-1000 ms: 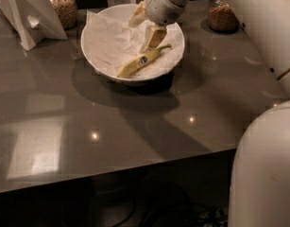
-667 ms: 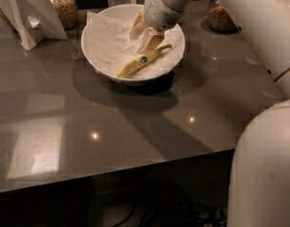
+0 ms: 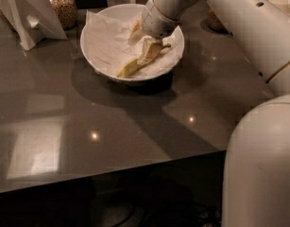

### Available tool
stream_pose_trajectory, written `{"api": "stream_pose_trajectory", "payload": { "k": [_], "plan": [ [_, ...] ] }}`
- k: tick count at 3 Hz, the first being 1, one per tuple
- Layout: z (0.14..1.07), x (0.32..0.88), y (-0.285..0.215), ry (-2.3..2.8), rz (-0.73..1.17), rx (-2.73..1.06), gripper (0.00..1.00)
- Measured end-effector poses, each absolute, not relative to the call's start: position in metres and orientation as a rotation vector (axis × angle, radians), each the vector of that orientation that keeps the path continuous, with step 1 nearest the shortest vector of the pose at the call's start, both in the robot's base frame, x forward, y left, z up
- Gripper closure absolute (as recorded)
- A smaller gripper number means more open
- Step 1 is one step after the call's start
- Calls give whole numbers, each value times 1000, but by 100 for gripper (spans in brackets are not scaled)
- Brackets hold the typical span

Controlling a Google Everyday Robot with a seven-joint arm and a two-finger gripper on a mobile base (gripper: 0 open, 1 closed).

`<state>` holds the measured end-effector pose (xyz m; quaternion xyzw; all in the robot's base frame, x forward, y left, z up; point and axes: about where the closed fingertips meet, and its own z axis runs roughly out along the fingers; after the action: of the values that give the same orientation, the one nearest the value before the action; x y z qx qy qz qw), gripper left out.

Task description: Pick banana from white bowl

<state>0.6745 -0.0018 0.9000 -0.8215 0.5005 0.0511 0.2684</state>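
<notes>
The white bowl, wide and lined with crumpled white paper, stands on the dark table at the back centre. The yellow banana lies slanted in its right half, lower end toward the front rim, upper end under the gripper. My gripper reaches down into the bowl from the upper right and sits on the banana's upper part. The banana's sticker is hidden.
A white folded stand and a jar of nuts stand at the back left. Another jar is behind the arm at the back right. My arm and body fill the right side. The table's front edge runs across the lower part.
The gripper has shifted slightly left inside the bowl. The banana lies in about the same place.
</notes>
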Motion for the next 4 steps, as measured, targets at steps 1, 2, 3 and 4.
{"api": "stream_pose_trajectory", "payload": {
  "k": [1,2,3,4],
  "plan": [
    [886,681,-4,1367,147,-2225,48],
    [859,708,-6,1404,141,-2249,46],
    [852,713,-3,1411,150,-2258,46],
    [847,714,1,1415,166,-2274,57]
  ]
}}
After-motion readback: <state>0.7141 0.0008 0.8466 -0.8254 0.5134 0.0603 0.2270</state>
